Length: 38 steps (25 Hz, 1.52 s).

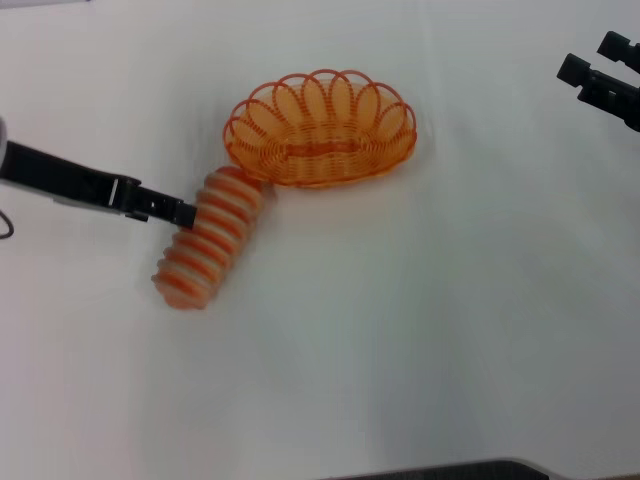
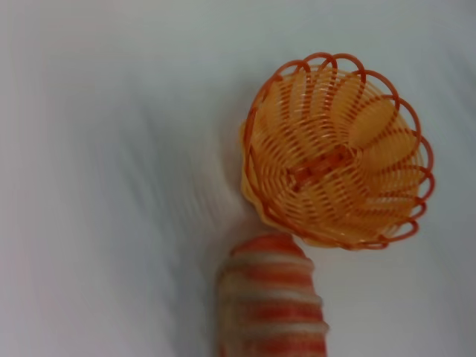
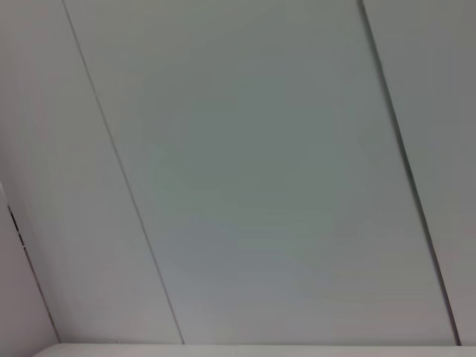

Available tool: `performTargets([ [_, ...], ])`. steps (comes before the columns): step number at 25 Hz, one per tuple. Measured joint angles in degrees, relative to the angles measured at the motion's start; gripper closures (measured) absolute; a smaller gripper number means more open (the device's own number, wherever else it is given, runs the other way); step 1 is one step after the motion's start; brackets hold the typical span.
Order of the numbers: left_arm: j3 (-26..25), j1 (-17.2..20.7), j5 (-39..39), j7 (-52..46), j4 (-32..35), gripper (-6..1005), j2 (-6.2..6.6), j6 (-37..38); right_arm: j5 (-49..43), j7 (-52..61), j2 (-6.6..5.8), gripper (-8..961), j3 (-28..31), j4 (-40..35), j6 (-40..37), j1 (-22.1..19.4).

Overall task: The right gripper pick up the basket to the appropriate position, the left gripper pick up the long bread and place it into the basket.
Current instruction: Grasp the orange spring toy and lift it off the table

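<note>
The orange wire basket [image 1: 320, 130] stands on the white table, at the middle back. The long bread [image 1: 210, 238], striped orange and cream, lies slantwise on the table in front of it to the left, with its far end against the basket's left rim. My left gripper [image 1: 186, 211] reaches in from the left and its tip is at the bread's left side, about mid-length. The left wrist view shows the basket [image 2: 338, 171] with the bread's end [image 2: 271, 305] just before it. My right gripper [image 1: 586, 56] is raised at the far right, open and empty, well clear of the basket.
The white table [image 1: 450, 330] bears nothing else. A dark edge [image 1: 450, 470] shows at the front. The right wrist view shows only plain grey panels [image 3: 245, 186].
</note>
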Motion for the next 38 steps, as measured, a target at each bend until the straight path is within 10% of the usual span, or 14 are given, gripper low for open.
performTargets([
  [9,4.78,-5.1,11.46,-5.91,3.17,246,-3.54,-1.35,0.0,0.23,0.0,23,0.0,-0.11,1.46,0.91],
  [38,19.6,-6.4,12.16,-16.21,0.4,247,-4.0,-8.54,-0.07,1.52,-0.92,23,-1.37,-0.21,6.7,2.35],
])
